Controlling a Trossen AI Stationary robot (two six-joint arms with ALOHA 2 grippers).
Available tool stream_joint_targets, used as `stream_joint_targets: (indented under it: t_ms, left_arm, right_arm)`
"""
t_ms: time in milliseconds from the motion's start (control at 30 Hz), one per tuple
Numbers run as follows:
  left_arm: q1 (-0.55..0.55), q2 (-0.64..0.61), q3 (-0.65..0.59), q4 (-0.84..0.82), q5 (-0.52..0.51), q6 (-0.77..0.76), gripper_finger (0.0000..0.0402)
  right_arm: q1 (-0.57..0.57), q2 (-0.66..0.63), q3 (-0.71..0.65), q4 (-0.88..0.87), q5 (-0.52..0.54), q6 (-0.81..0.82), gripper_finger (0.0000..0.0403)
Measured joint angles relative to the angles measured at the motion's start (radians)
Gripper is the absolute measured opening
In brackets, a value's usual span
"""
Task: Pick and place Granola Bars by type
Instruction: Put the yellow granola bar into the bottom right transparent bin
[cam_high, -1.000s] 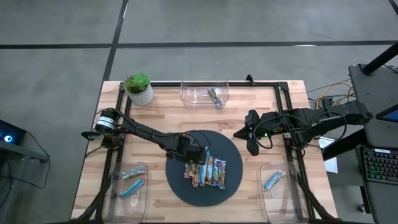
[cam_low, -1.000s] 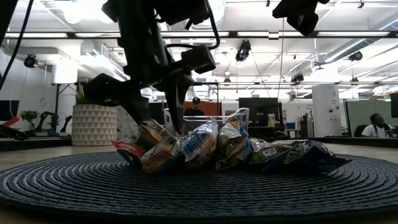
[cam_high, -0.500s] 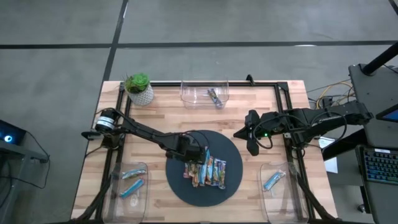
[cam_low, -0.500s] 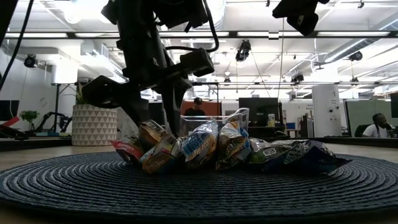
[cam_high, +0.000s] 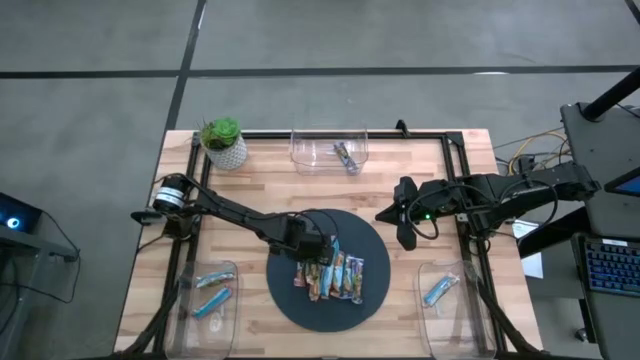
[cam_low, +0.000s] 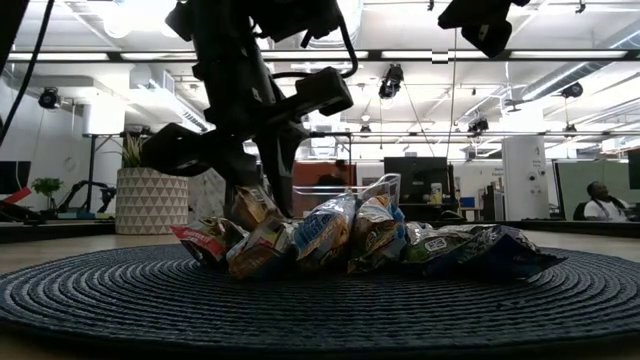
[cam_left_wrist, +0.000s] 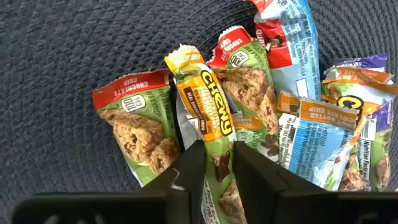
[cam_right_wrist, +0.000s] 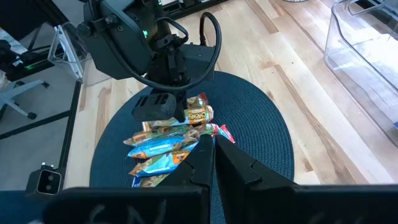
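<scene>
The left gripper (cam_left_wrist: 211, 163) has narrowed, now pinching an orange-labelled granola bar (cam_left_wrist: 202, 106) at the pile's edge on the round mat (cam_high: 380, 245); the right gripper (cam_high: 404, 238) is waiting pressed together beside the mat

the bars (cam_high: 333, 275) are jammed edge to edge on the mat (cam_high: 372, 240), so no gap between them. left gripper (cam_high: 318, 262) blocks one end of the pile. mat's other side is open, right gripper (cam_high: 404, 238) hangs beyond its rim.
</scene>
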Motion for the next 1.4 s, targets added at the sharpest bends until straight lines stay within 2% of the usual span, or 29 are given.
stream_joint_targets:
  t_ms: [233, 1167, 1400]
  left_arm:
    - [0.0, 0.0, 0.0, 0.0, 0.0, 0.005, 0.0032]
    - [0.005, -0.002, 0.002, 0.015, 0.0, 0.036, 0.003]
    - [0.009, -0.002, 0.002, 0.015, 0.006, 0.043, 0.0015]
  right_arm:
    - [0.0, 0.0, 0.0, 0.0, 0.0, 0.0, 0.0008]
    - [0.0, 0.0, 0.0, 0.0, 0.0, 0.0, 0.0008]
    - [0.0, 0.0, 0.0, 0.001, 0.0, 0.0, 0.0008]
